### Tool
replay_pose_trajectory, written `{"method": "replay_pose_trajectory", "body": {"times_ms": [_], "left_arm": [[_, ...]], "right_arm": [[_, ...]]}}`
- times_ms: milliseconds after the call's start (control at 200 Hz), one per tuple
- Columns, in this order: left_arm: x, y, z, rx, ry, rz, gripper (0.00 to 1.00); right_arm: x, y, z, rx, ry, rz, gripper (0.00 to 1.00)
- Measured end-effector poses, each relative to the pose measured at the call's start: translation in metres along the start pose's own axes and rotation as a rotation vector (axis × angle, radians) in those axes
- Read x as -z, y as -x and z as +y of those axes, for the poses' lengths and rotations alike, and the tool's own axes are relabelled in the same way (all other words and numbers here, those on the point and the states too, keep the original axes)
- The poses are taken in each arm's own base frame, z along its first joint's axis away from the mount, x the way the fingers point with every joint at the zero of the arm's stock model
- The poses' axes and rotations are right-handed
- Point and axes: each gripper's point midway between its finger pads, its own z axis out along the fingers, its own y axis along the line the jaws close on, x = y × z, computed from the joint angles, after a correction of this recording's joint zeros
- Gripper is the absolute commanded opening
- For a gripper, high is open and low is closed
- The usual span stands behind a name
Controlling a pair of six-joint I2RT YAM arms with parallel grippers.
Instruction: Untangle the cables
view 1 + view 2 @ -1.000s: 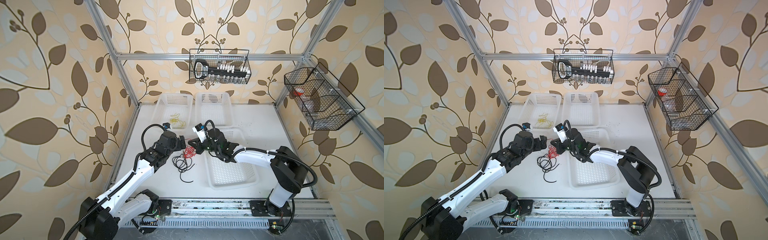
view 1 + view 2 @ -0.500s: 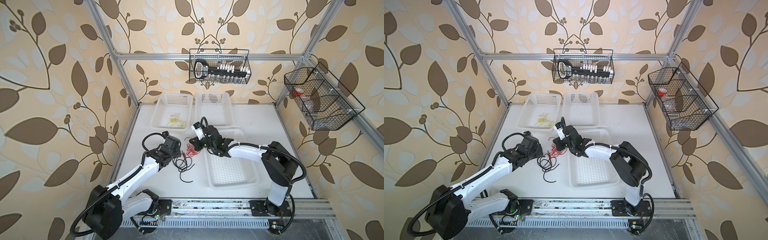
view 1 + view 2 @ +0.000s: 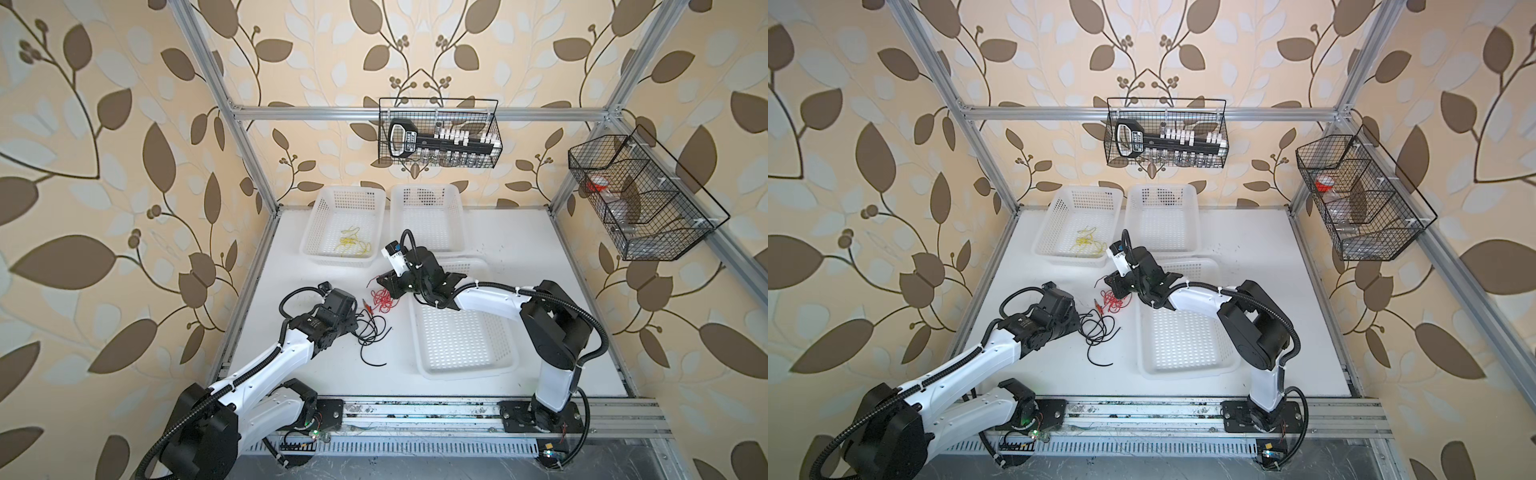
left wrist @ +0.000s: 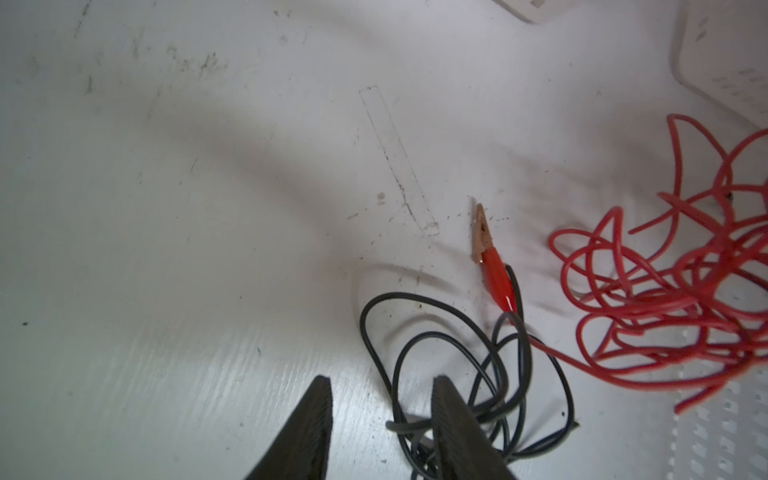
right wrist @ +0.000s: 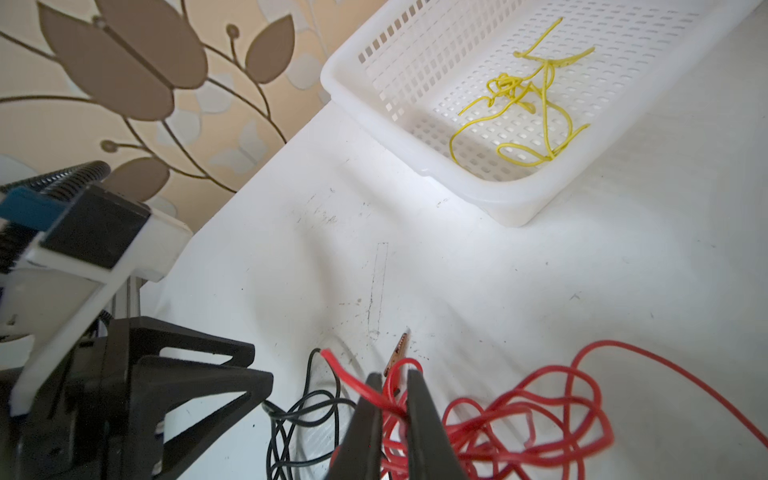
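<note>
Cables in three colours show in both top views, and the clock directions here are read on those views. The red cable (image 3: 382, 301) lies in a loose heap on the white worktop (image 3: 540, 291), a little toward 9 o'clock of its middle. The black cable (image 3: 370, 332) sprawls in open loops just beside it, at 7 o'clock of the red heap. In the left wrist view a red strand crosses the black loops next to a copper alligator clip (image 4: 482, 241) with a red sleeve, which lies flat on the worktop. The yellow cable (image 3: 351, 245) lies apart from both, curled on the floor of a white perforated basket (image 3: 309, 232) at 11 o'clock of the red heap. A second basket (image 3: 424, 195) stands just beside that one, at 1 o'clock, and a third basket (image 3: 465, 372) at 4 o'clock.

The left pincer (image 4: 381, 380) sits low at 9 o'clock of the black cable. Its fingers stand apart, and a black loop reaches partway into the gap and runs against one finger. The right pincer (image 5: 394, 374) is at 12 o'clock of the red heap, fingers nearly together and clamped on strands of the red cable, whose cut end pokes out past one finger.
</note>
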Motion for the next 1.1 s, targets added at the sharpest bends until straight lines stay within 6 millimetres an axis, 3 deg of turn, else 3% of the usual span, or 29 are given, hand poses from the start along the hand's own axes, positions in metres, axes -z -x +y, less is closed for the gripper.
{"method": "replay_pose_trajectory", "body": {"times_ms": [265,490,640,775,885,1100], "left_arm": [[0.008,0.004,-0.001,0.052,-0.038,-0.035,0.32],[0.012,0.006,-0.002,0.062,-0.051,-0.047,0.32],[0.010,0.003,0.000,0.073,-0.046,-0.042,0.33],[0.007,0.000,0.003,0.078,-0.040,-0.036,0.36],[0.007,-0.001,0.004,0.084,-0.044,-0.041,0.41],[0.010,0.002,0.003,0.101,-0.061,-0.059,0.48]], "right_arm": [[-0.003,0.001,0.003,0.001,0.024,0.013,0.23],[0.000,-0.003,0.014,0.040,0.056,0.020,0.30],[0.000,-0.016,0.047,0.140,0.108,0.050,0.30],[0.001,-0.044,0.073,0.204,0.185,0.092,0.31],[0.001,-0.063,0.079,0.239,0.211,0.130,0.33],[-0.005,-0.071,0.074,0.266,0.183,0.139,0.32]]}}
